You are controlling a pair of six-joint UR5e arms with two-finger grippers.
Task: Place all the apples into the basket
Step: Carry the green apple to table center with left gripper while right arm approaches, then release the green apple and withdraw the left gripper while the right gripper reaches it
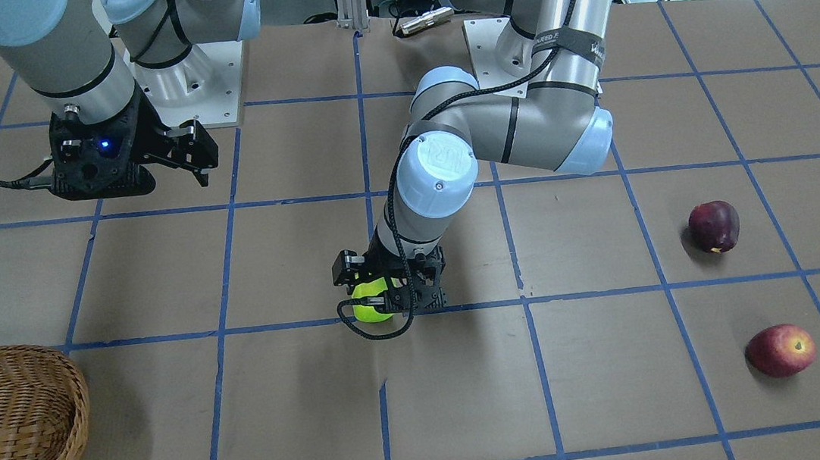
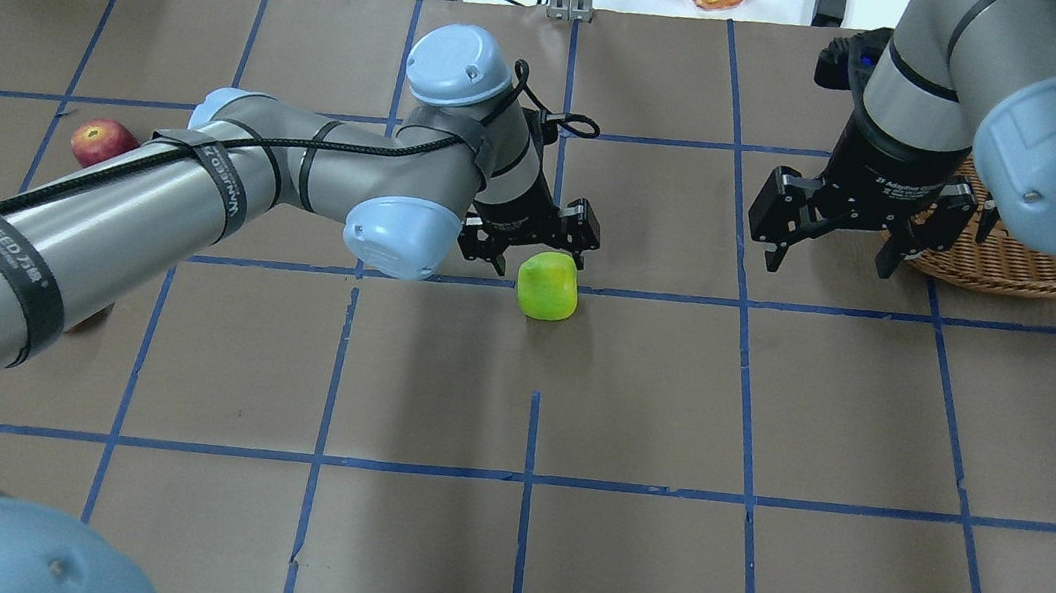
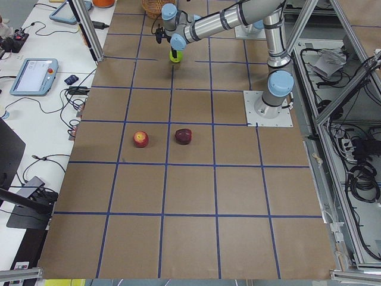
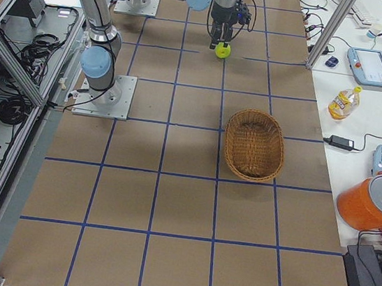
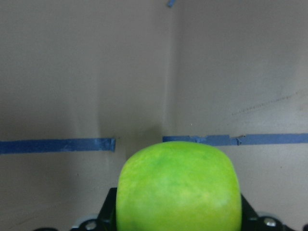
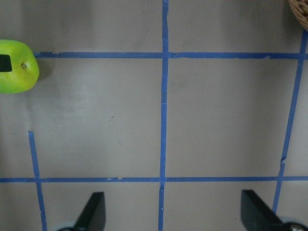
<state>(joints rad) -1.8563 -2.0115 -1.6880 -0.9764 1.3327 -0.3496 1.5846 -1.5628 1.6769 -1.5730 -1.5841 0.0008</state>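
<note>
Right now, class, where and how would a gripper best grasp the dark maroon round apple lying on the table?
Probably from straight above, jaws closing across the widest middle of the dark maroon round apple: it rests on the flat table, apart from the red apple.

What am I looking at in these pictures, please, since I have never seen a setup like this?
A two-armed robot stands at a taped table, filmed at one moment by six cameras: one facing the robot, one behind it, one at each table end, one on each wrist. The left hand straddles the green apple mid-table; whether it grips, I cannot tell. The right hand is open and empty, near the wicker basket, which holds no apples. The maroon apple and red apple lie far on the robot's left.
</note>
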